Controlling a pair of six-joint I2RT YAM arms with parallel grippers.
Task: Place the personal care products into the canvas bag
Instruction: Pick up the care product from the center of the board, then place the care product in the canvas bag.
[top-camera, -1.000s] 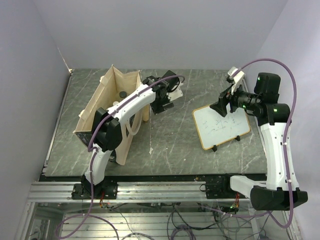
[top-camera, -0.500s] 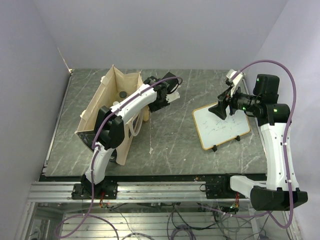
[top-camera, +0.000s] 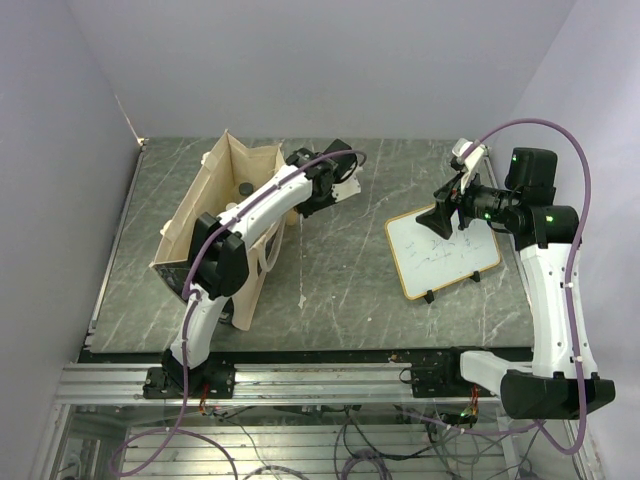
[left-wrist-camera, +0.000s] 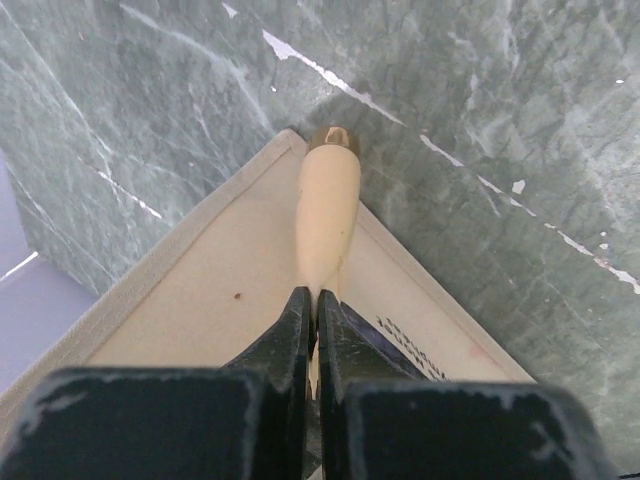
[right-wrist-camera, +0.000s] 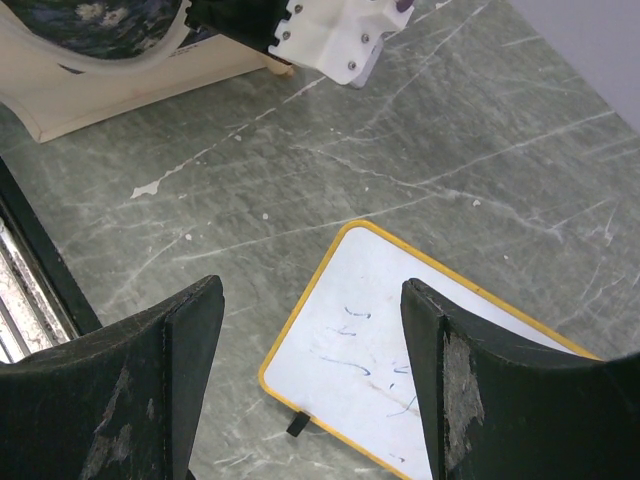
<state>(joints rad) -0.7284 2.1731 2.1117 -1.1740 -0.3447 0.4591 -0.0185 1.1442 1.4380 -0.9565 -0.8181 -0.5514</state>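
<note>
Beige canvas stands at the far left of the table (top-camera: 350, 290): the bag (top-camera: 185, 222), its mouth open upward, with a dark-capped bottle (top-camera: 244, 187) already down inside it. Just right of the bag's right wall hangs the left gripper (left-wrist-camera: 315, 300), clenched on the thin end of a cream tube (left-wrist-camera: 328, 210). The tube's bronze tip points down at the corner of a beige cloth panel. From the wrist view I cannot tell whether that panel is the bag's inside or its outer side. From above, the gripper looks to be beside the rim and not over the mouth. Well to the right lies the board (top-camera: 445, 255), and over it hovers the right gripper (right-wrist-camera: 310, 290), jaws spread wide and empty.

The main danger, as I judge it, is letting go here. If the tube is outside the rim it would slide down the cloth onto the table. The pinch is only on the narrow end, so a quick swing toward the mouth could make the tube pivot or slip out. The wall is soft too, and an arm brushing it could fold the mouth shut or catch a strap
</note>
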